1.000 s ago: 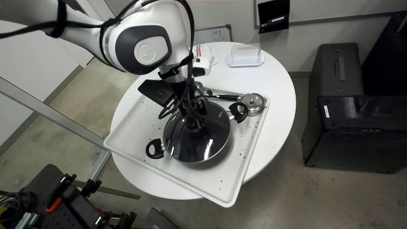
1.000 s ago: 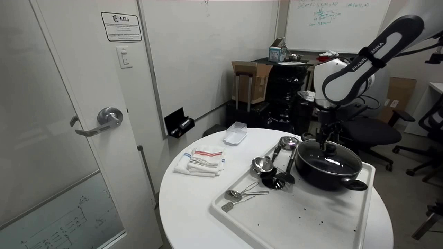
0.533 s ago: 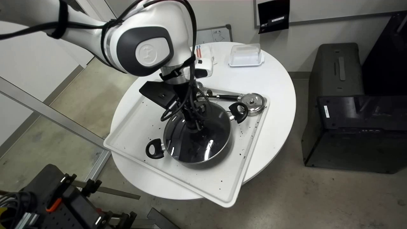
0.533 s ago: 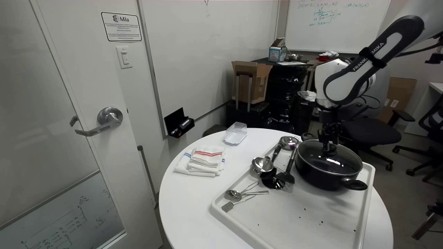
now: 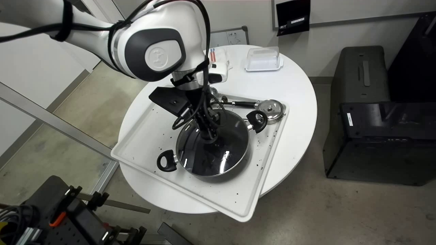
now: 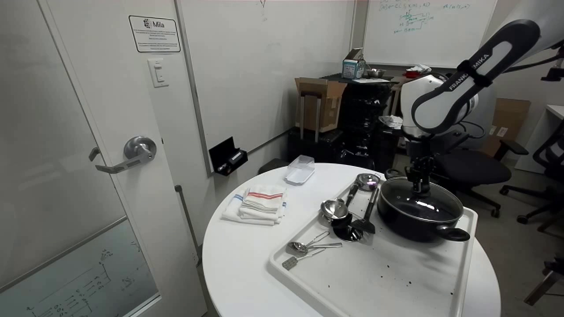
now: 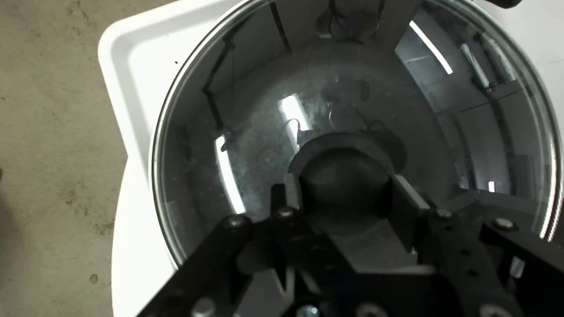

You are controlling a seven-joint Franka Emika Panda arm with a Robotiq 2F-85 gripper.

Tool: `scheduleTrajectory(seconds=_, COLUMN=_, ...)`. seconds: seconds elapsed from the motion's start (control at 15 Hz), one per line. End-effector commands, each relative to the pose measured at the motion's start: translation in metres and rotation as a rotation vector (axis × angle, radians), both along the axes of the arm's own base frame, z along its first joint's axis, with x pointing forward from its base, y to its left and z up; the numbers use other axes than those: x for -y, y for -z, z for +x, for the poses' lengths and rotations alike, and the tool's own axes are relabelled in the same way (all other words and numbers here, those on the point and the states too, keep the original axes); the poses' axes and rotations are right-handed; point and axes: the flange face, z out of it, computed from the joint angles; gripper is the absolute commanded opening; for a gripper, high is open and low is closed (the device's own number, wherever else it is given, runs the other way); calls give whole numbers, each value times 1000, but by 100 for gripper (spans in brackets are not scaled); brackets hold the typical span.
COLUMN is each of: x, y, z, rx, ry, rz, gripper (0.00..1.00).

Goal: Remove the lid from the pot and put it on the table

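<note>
The glass lid with its metal rim sits on the black pot, and its dark centre knob points up. My gripper is shut on that knob, one finger against each side in the wrist view. Seen in both exterior views, the gripper comes down from above onto the lid and partly hides the knob. The pot stands inside the white tray, which rests on the round white table.
Ladles, a strainer and a black spatula lie in the tray beside the pot. Small metal utensils are near its corner. On the table are folded towels and a clear-lidded butter dish. One tray corner overhangs the table edge.
The gripper has come down slightly and its jaws have gone from open to shut on the lid's knob. Pot and lid have shifted a little to the right in both exterior views.
</note>
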Motion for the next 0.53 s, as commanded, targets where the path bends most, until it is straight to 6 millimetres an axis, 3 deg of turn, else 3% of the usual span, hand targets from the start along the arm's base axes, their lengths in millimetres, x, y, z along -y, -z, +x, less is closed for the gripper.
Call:
scheduleTrajectory(seconds=0.0, x=2, y=-8, z=-3, rx=-10, ry=-15, rz=12, gripper=25)
scheduleTrajectory(seconds=0.47, x=-9, y=-48, z=-16, rx=20, ry=-32, rz=15, gripper=25)
